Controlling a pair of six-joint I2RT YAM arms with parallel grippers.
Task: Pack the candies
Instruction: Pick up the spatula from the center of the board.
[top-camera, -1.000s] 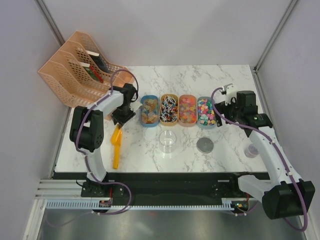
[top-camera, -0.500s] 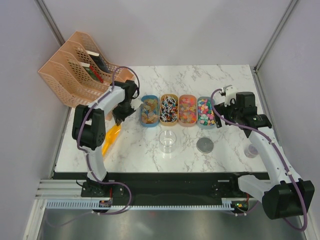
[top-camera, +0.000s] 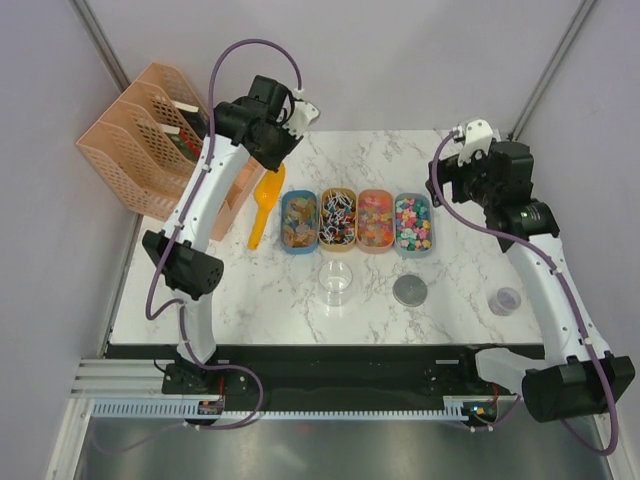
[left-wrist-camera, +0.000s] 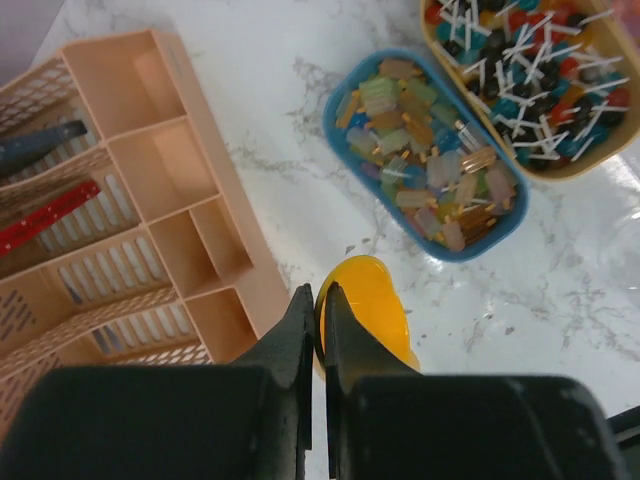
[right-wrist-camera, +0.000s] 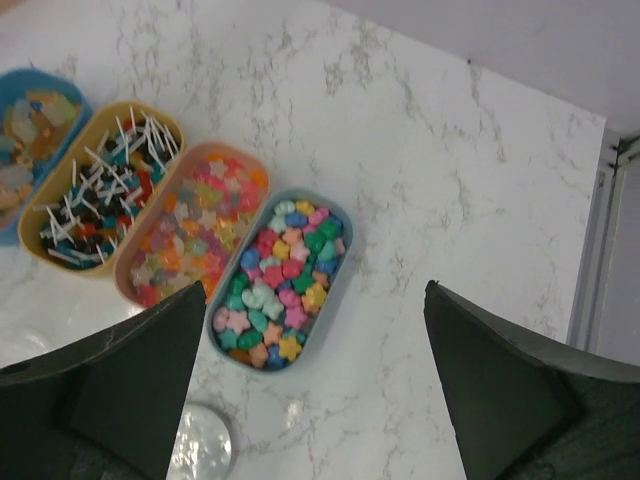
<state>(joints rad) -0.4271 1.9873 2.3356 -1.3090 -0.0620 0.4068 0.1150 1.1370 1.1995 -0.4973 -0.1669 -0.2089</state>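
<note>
Your left hand (left-wrist-camera: 318, 300) is pressed together on the yellow scoop (left-wrist-camera: 365, 322), pinching a thin edge of it between the 2 fingers. In the top view, with the arm bases at 6 o'clock, the scoop hangs under the raised wrist, slanting toward 7 o'clock, just at 9 o'clock of the blue tray (top-camera: 299, 222). You hold it high, I judge, so it can swing over the trays rather than drag along the bench (top-camera: 470, 260); whether its low tip touches the bench I cannot tell. The peach organiser (top-camera: 150, 130) stands at 10 o'clock of the scoop, near enough that a loose swing could clip it.

Your right hand (right-wrist-camera: 314, 288) is spread wide and holds nothing; it hovers high above the teal tray (right-wrist-camera: 335, 285), probably parked clear of the scooping.

The candies (top-camera: 375, 220) lie in 4 oval trays touching side by side in 1 row at mid-bench, sorted by kind. A clear cup (top-camera: 337, 283) sits at 6 o'clock of the yellow tray (top-camera: 337, 219) and looks empty; a dark lid (top-camera: 410, 290) lies at 6 o'clock of the teal tray. Nothing seems packed yet, so scooping from a tray is likely next.
</note>
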